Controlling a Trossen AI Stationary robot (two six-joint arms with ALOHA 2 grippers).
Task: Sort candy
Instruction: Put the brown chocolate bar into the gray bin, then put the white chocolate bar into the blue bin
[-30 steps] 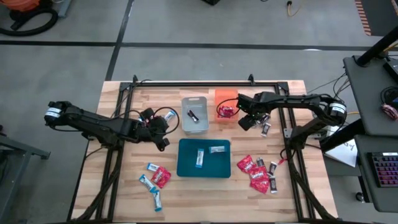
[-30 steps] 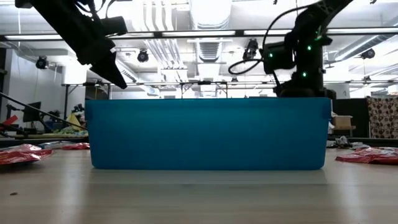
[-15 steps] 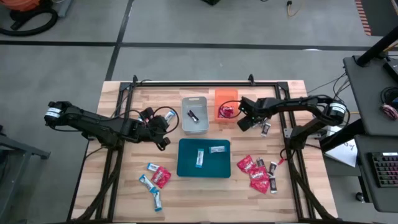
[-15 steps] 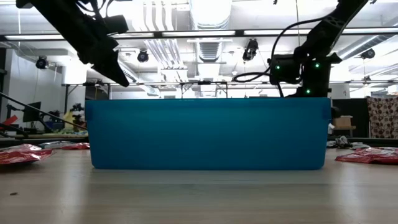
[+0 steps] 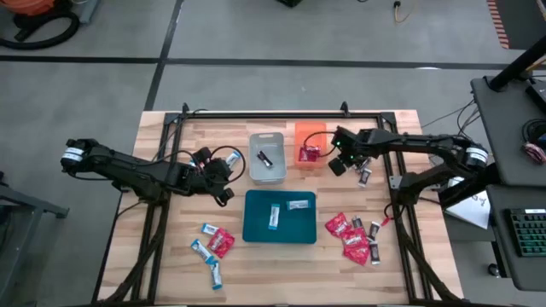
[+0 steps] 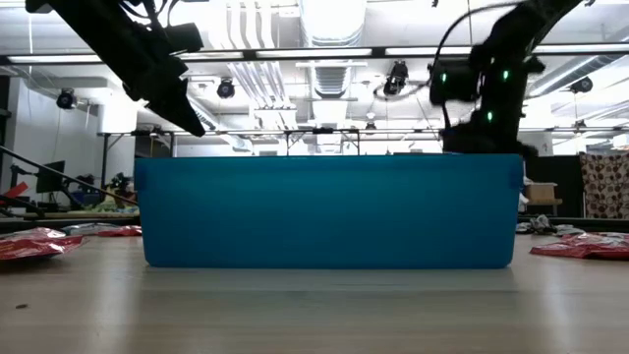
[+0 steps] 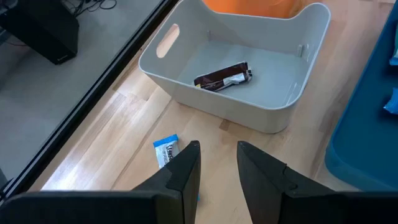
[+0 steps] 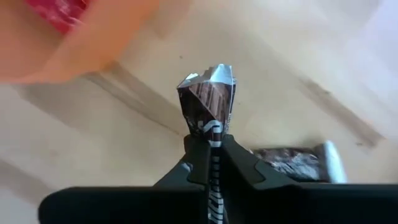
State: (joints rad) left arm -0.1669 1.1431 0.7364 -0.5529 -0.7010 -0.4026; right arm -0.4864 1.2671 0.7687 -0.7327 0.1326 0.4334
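while right gripper (image 8: 211, 144) pinches dark mini bar (image 8: 208, 99) beside orange tray (image 5: 310, 136), left gripper (image 7: 216, 163) spread

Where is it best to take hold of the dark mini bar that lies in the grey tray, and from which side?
Likely across the middle of the dark mini bar, coming straight down from above. It lies flat and alone on the floor of the grey tray, whose walls block a sideways approach, and its narrow width suits the tool.

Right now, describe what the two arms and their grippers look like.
Both arms are dark, slim and jointed, with black cables looping near the wrists. The left gripper has two flat, dark, tapering fingers. The right gripper has matching dark fingers. Small green lights glow on the right arm in the low view.
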